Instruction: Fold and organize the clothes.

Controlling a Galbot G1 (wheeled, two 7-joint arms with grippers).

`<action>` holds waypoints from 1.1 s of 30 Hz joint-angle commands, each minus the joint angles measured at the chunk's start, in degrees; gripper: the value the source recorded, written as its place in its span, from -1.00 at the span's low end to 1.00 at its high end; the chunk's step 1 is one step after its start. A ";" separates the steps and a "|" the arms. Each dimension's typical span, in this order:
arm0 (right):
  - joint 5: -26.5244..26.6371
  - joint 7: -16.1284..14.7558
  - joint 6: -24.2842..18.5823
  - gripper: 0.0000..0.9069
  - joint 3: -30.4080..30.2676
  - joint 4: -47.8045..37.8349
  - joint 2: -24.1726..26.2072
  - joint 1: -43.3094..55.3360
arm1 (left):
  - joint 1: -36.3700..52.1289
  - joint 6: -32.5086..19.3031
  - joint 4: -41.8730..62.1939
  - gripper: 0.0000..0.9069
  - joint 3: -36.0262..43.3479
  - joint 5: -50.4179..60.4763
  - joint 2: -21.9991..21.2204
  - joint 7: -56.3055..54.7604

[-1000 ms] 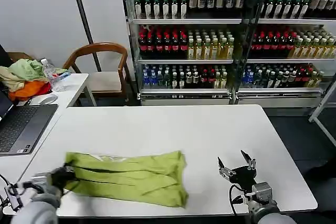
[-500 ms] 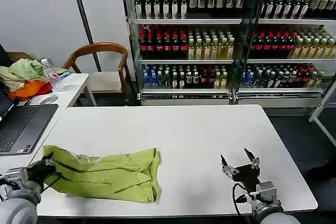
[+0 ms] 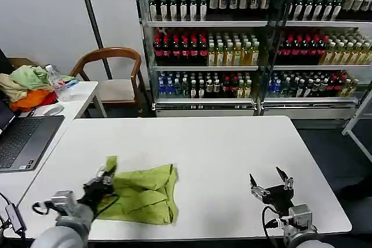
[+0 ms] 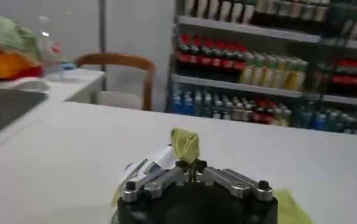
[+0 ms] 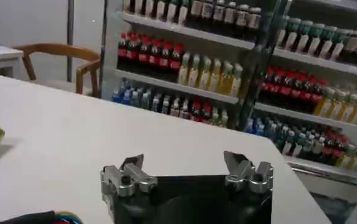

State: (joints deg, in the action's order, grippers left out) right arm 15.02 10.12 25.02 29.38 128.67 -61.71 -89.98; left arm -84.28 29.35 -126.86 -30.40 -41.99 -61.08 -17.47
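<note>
One garment mattered here, and it lay toward the left front of the white table: the lime T-shirt, bunched into a rough, half-folded pad with its right edge doubled over. At its left end the left gripper had its fingers pressed together on a pinch of the fabric, lifting a small peak of cloth clear of the tabletop; in the left wrist view that tuft of T-shirt stood up just above the closed fingertips of the left gripper.

The hold looked thin, only a small fold of cloth. If it slipped during a carry-over, the layer would likely fall back crumpled and the fold would have to be redone. Dragging rather than lifting could also push the whole pad toward the near table edge, which sat close to it.

Well apart on the right, the right gripper hovered over bare table with its fingers spread and nothing between them, as the right wrist view confirmed. Nothing pinned the shirt's far side, so the pile might slide instead of creasing.
</note>
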 commanded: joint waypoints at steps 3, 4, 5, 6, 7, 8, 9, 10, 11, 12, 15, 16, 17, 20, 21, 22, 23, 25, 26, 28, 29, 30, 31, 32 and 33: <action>-0.25 0.00 -0.04 1.00 0.17 -0.10 -0.41 -0.92 | 4.74 -2.23 4.46 -0.89 12.43 2.49 -2.68 2.69; -0.34 0.01 -0.03 1.00 0.01 -0.10 -0.39 -0.93 | 5.01 -2.23 4.87 -0.89 12.80 2.69 -2.78 2.80; -0.39 0.00 -0.04 1.00 -0.04 -0.07 -0.41 -0.95 | 5.09 -2.25 5.29 -0.89 13.04 2.91 -2.83 2.81; -0.39 0.01 0.00 1.00 -0.12 0.06 -0.44 -1.00 | 5.80 -2.30 6.23 -0.89 13.42 3.07 -2.97 2.75; -0.39 0.02 0.03 1.00 -0.15 0.11 -0.44 -1.00 | 6.21 -2.36 6.92 -0.89 13.59 3.08 -3.10 2.71; -0.40 0.03 0.06 1.00 -0.16 0.13 -0.45 -1.01 | 6.45 -2.44 7.38 -0.89 13.78 3.19 -3.17 2.71; -0.39 0.04 0.08 1.00 -0.19 0.10 -0.40 -0.96 | 7.02 -2.63 8.52 -0.89 14.07 3.41 -3.34 2.75; -0.39 0.04 0.09 1.00 -0.18 0.04 -0.36 -0.92 | 7.32 -2.68 9.08 -0.89 14.28 3.47 -3.42 2.69; -0.38 0.05 0.08 1.00 -0.20 -0.03 -0.35 -0.89 | 7.61 -2.75 9.62 -0.89 14.56 3.61 -3.52 2.59; -0.39 0.04 0.10 1.00 -0.18 -0.07 -0.31 -0.86 | 7.84 -2.81 10.09 -0.89 14.74 3.72 -3.63 2.60; -0.39 0.04 0.10 1.00 -0.24 -0.12 -0.29 -0.83 | 8.54 -3.09 11.12 -0.87 15.67 3.80 -4.12 2.47; -0.39 0.04 0.09 1.00 -0.30 -0.16 -0.29 -0.79 | 8.76 -3.14 11.47 -0.78 15.97 3.85 -4.37 2.49; -0.41 0.04 0.10 1.00 -0.37 -0.22 -0.31 -0.72 | 9.02 -3.22 11.79 -0.67 16.33 3.93 -4.65 2.45; -0.45 0.03 0.10 1.00 -0.50 -0.33 -0.34 -0.57 | 9.26 -3.26 12.75 0.82 17.08 4.33 -5.16 2.51; -0.44 -0.02 0.11 1.00 -0.50 -0.31 -0.32 -0.59 | 9.24 -3.29 12.87 1.00 17.17 4.43 -5.19 2.55; -0.41 -0.19 0.11 1.00 -0.38 -0.24 -0.26 -0.63 | 9.15 -3.64 12.96 1.00 17.24 4.34 -5.33 2.50; -0.40 -0.30 0.12 1.00 -0.24 -0.19 -0.17 -0.70 | 8.97 -5.04 12.92 1.00 17.35 3.99 -5.45 2.74; -0.38 -0.30 0.10 1.00 -0.18 -0.16 -0.16 -0.68 | 8.87 -6.16 12.66 1.00 17.38 3.41 -5.73 3.17; -0.38 -0.27 0.08 1.00 -0.22 -0.21 -0.20 -0.57 | 8.80 -7.63 12.54 1.00 17.52 2.81 -5.94 3.88; -0.39 -0.26 0.04 1.00 -0.41 -0.32 -0.27 -0.31 | 8.51 -8.73 12.16 1.00 17.66 2.74 -6.19 4.89; -0.39 -0.27 0.04 1.00 -0.59 -0.32 -0.33 -0.11 | 8.09 -9.43 11.58 1.00 17.71 2.77 -6.33 5.53; -0.40 -0.26 0.04 1.00 -0.68 -0.31 -0.35 -0.02 | 7.75 -10.06 10.89 1.00 17.69 2.75 -6.32 5.76; -0.38 -0.25 0.03 1.00 -0.80 -0.31 -0.35 0.13 | 7.49 -10.39 10.59 1.00 17.48 2.80 -6.31 5.90; -0.38 -0.26 0.04 1.00 -0.84 -0.32 -0.36 0.26 | 7.04 -10.61 8.32 1.00 16.39 2.76 -6.13 5.99; -0.38 -0.27 0.03 1.00 -0.79 -0.33 -0.37 0.43 | 6.73 -10.60 6.60 1.00 15.20 2.67 -5.62 5.92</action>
State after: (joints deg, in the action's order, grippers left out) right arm 14.62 9.88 25.11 28.65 128.46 -62.02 -89.95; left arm -76.70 23.07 -116.09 -13.89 -38.56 -66.91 -13.49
